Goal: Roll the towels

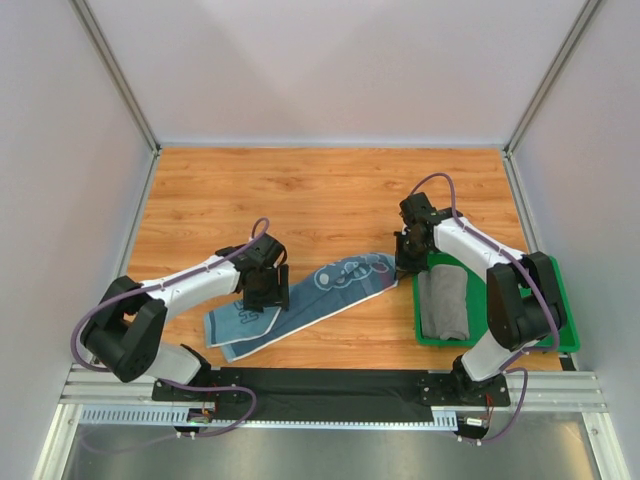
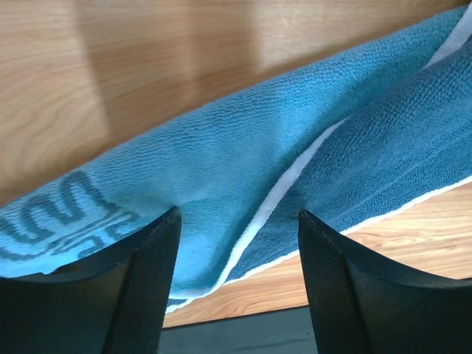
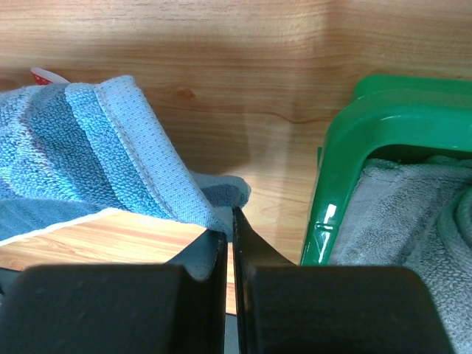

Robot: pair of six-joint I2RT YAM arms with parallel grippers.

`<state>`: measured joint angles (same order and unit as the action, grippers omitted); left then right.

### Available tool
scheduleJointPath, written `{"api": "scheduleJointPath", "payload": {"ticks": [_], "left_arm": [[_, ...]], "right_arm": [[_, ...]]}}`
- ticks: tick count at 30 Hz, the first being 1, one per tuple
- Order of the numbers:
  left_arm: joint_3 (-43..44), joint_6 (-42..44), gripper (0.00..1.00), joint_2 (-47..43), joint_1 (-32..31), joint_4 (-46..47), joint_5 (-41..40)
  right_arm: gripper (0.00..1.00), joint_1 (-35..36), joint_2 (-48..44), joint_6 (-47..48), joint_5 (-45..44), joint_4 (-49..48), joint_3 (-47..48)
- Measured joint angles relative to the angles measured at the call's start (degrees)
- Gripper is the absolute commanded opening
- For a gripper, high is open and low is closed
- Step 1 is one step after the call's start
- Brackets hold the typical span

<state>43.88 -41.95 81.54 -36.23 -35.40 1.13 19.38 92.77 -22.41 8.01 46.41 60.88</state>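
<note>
2 towels show: the blue towel [image 1: 310, 295] lies slantwise near the middle of the near edge of the table [image 1: 300, 190], and a grey towel [image 1: 445, 300] sits bundled in the green tray [image 1: 470, 343] at the near right corner. The right gripper [image 3: 230, 221] pinches the blue towel's far right corner between closed jaws. The left gripper [image 2: 236, 221] hangs spread wide over its near left end, holding nothing. The terry looks light, limp and prone to bunching, so hems or corners seem the best holds.
</note>
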Motion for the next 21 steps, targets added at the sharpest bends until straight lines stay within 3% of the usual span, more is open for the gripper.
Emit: {"api": "scheduleJointPath", "payload": {"ticks": [4, 13, 16, 18, 21], "left_arm": [[0.0, 0.1, 0.65, 1.5, -2.1, 0.5, 0.0], [0.4, -0.1, 0.42, 2.3, -4.0, 1.0, 2.1], [0.4, -0.2, 0.44, 2.3, -4.4, 1.2, 3.0], [0.5, -0.2, 0.52, 2.3, -5.0, 1.2, 3.2], [1.0, -0.6, 0.55, 2.3, -6.4, 0.9, 3.3]], "right_arm": [[0.00, -0.1, 0.0, 0.3, 0.5, 0.0, 0.0], [0.00, -0.1, 0.0, 0.5, 1.2, 0.0, 0.0], [0.00, -0.1, 0.0, 0.5, 1.4, 0.0, 0.0], [0.00, -0.1, 0.0, 0.7, 1.5, 0.0, 0.0], [0.00, -0.1, 0.0, 0.8, 1.6, 0.0, 0.0]]}}
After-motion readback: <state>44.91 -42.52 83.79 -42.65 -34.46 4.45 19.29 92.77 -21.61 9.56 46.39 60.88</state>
